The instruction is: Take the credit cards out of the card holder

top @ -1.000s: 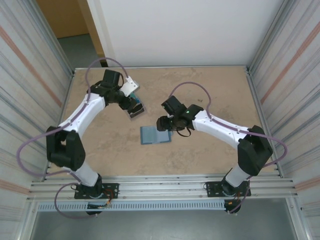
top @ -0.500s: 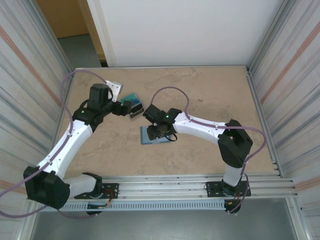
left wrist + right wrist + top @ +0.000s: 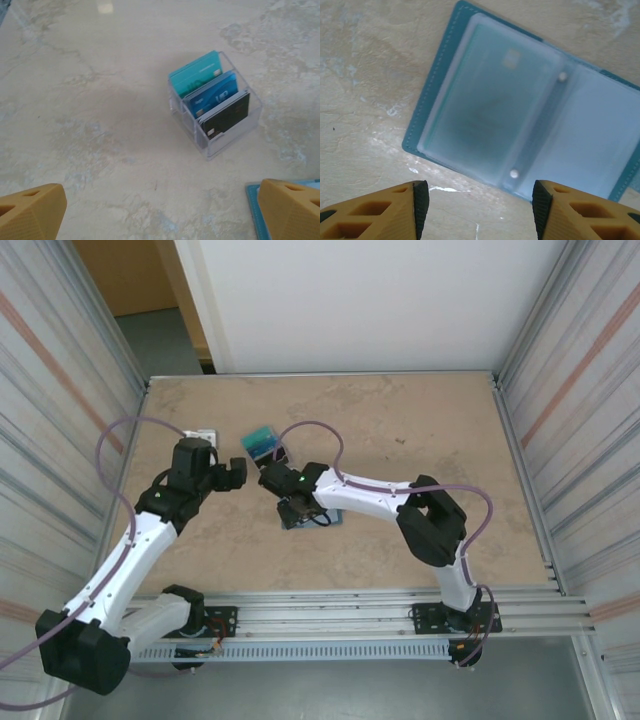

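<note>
The card holder [image 3: 530, 115] lies open and flat on the table, a teal wallet with clear inner sleeves. A pale teal credit card [image 3: 490, 105] with a chip shows through its left sleeve. My right gripper [image 3: 479, 207] hovers open just off the wallet's near edge, nothing between its fingers; from above it covers part of the card holder [image 3: 334, 519]. Three stacks of credit cards [image 3: 215, 97], teal, blue and black, stand upright in a clear plastic stand [image 3: 222, 142]. My left gripper [image 3: 162, 215] is wide open and empty, a short way back from the stand.
From above, the clear stand [image 3: 264, 443] sits just behind the wallet, between my left gripper [image 3: 236, 470] and my right gripper [image 3: 292, 505]. Metal walls close in both table sides. A teal corner of the wallet [image 3: 252, 200] lies by my left gripper's right finger.
My left gripper opened and drew back to the left from the stand, leaving its card there. My right arm swung left across the wallet.
</note>
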Tool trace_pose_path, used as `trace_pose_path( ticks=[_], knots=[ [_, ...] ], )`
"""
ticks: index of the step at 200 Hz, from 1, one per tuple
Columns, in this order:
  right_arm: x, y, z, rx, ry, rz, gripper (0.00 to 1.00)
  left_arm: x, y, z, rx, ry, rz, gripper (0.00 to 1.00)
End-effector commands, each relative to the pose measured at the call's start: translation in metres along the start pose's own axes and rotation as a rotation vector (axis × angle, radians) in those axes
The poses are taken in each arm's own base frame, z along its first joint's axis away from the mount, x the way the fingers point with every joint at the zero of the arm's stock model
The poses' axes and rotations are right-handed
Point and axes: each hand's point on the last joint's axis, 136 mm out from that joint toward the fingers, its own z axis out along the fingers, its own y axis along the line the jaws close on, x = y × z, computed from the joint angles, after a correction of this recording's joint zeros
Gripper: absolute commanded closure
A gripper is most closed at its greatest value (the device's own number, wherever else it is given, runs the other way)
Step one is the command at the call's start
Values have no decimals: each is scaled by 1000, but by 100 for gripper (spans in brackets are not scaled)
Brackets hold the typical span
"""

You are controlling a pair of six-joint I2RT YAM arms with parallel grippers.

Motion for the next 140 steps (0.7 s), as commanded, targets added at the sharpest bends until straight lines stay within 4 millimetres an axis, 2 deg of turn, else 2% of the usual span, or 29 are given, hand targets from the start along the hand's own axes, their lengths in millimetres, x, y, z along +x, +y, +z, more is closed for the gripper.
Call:
trace_pose_path(
  ticks=[1, 26, 81, 140],
  knots=[
    [2, 0, 5, 45, 25, -51, 42, 4, 16, -6, -73, -9, -70, 1],
    [1, 4, 14, 43, 40, -61, 42, 7, 21, -5, -94, -13, -101, 1],
    [-17, 9, 29, 16, 55, -39, 37, 22, 35, -1, -129, 20, -144, 1],
    [-1, 1, 46, 23, 116, -27, 39, 24, 33, 1, -110, 25, -143, 1]
  ],
)
